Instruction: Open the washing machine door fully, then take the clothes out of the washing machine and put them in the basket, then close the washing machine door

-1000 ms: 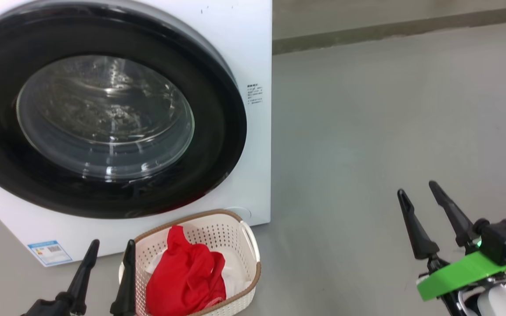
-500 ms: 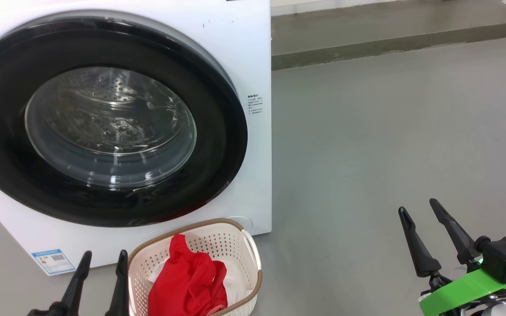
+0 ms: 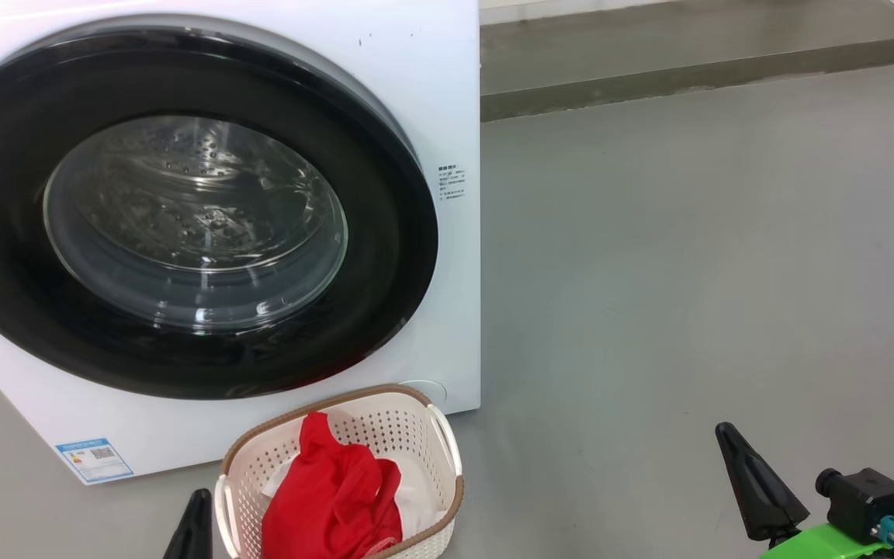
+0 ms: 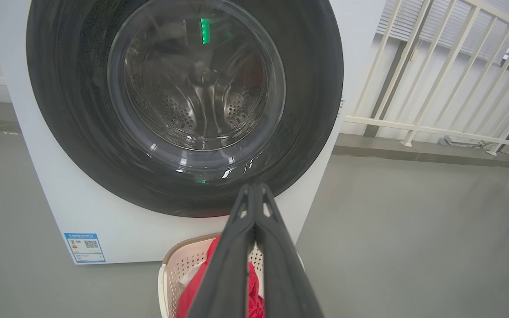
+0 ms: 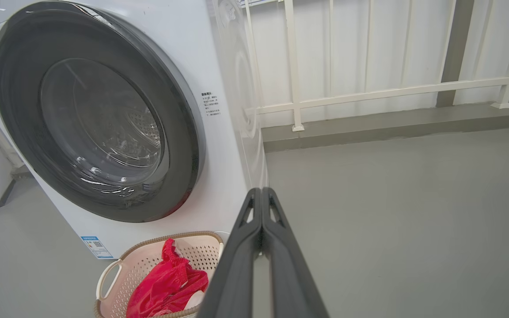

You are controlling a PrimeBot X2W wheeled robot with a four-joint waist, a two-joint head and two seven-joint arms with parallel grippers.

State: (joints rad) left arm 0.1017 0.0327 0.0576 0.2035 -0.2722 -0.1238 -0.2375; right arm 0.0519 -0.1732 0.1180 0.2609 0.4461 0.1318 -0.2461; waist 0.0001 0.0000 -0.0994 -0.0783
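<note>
Head view first: how far along does the job look?

— Finished, I'd judge. The washing machine door [image 3: 195, 225] sits flush against the washing machine [image 3: 451, 93], and the clothes [image 3: 330, 497] lie in the basket [image 3: 389, 423] on the floor [image 3: 687, 272], just in front of the machine's lower right corner.

Anything left inside?

— Through the glass the drum [image 4: 201, 101] reads as bare perforated steel, as far as reflections allow. I see nothing left to do.

And the pincers?

— The left gripper [image 4: 253, 190] has its two dark fingers pressed together with nothing between them; it hangs just left of the basket, apart from the door. The right gripper [image 5: 261, 194] is likewise pinched closed and empty, out over bare floor to the right of the basket.

Describe the materials.

— The door has a wide glossy black rim around a bulging clear bowl that throws highlights. The cabinet is smooth white, with a blue label [image 3: 94, 460] at its lower left. The basket is cream plastic, a rounded rectangle full of small holes, with a brown woven-look rim and white side handles. The red garment is soft and crumpled, heaped over white fabric [image 3: 416, 485]. The floor is smooth matte grey.
</note>
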